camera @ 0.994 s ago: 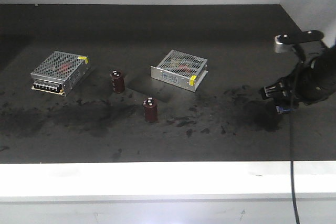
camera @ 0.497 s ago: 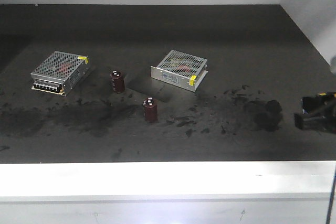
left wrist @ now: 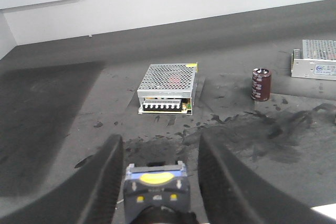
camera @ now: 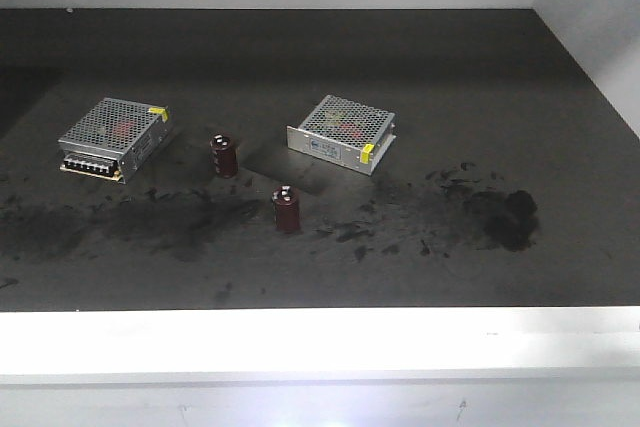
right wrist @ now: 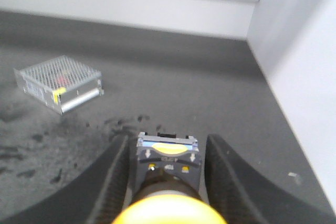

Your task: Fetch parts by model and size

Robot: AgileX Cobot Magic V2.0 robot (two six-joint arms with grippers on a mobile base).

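Left fingers (left wrist: pixel 105 182): narrowed to either side of the left-held push-button switch (left wrist: pixel 155 184). Their contact faces are lying below the frame edge, so the grip is being judged from the part hanging clear of the dark tabletop (left wrist: pixel 63 108).
Left-held push-button switch: showing a blue base with a yellow oval over a dark body; its cap colour cannot be told.
Left gripper (left wrist: pixel 160 141): pointing toward the terminal-strip power-supply box (left wrist: pixel 167 87), with a maroon capacitor (left wrist: pixel 261 83) standing off to one side.
Right fingers (right wrist: pixel 113 182): narrowed likewise around the yellow-capped push-button switch (right wrist: pixel 167 156). Its blue base is facing away, and its blurred yellow cap is filling the bottom edge.
Right gripper (right wrist: pixel 168 139): hovering near the corner of the side wall (right wrist: pixel 299 77), well apart from the second power-supply box (right wrist: pixel 58 83).
Front view: neither arm is appearing. Both boxes are lying flat, and the nearer maroon capacitor (camera: pixel 287 209) is standing upright between them.
Step in hand: judged as the carry phase, since both parts are sitting between fingers and neither is resting on the table.
Next move: calling for steady grip pressure while each switch is being carried to a drop-off that no view is showing. Release is best delayed until the base is seated, because a rounded cap could roll.
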